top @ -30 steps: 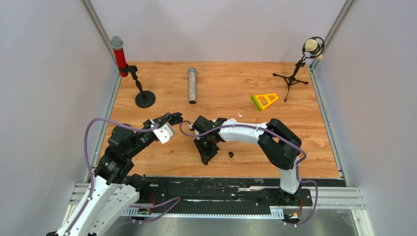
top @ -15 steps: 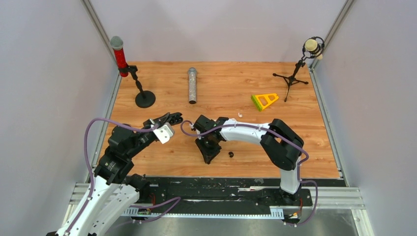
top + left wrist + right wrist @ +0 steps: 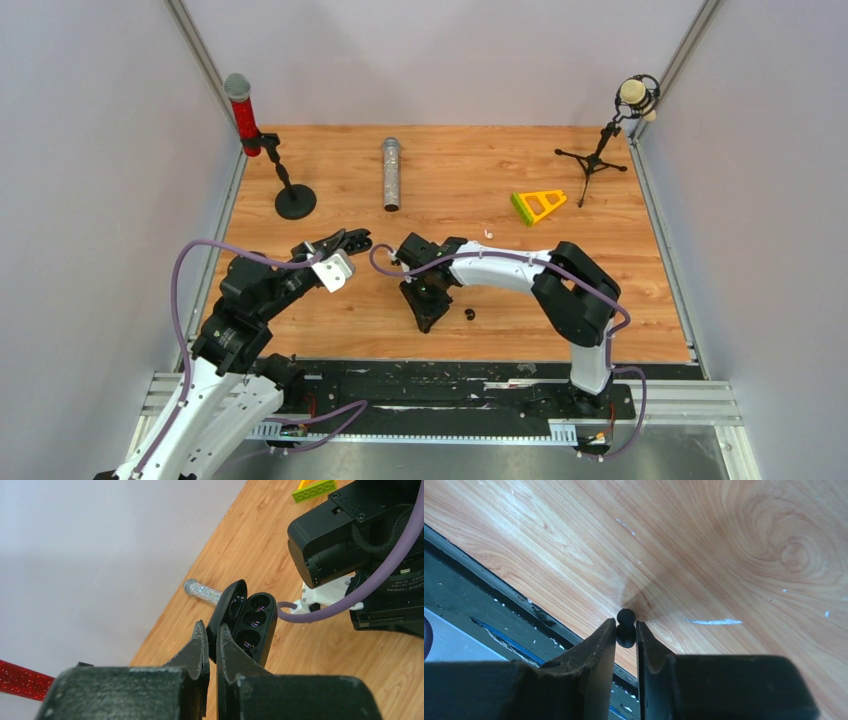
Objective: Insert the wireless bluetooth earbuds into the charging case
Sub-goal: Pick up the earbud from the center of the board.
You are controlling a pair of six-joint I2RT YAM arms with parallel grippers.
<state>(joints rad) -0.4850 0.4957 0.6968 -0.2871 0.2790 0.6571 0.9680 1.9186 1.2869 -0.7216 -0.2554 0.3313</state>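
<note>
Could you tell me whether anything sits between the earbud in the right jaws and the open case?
No object blocks the black earbud; only the right arm's own purple cable loops close beside the open charging case.

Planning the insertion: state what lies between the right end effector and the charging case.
A purple cable loops there, beside the charging case; the left wrist view shows it.

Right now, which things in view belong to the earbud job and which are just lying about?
Job: charging case in left gripper; black earbud in right gripper; second black earbud and white earbud on the table.
Lying about: red microphone, silver microphone, tripod microphone, green-yellow block.
</note>
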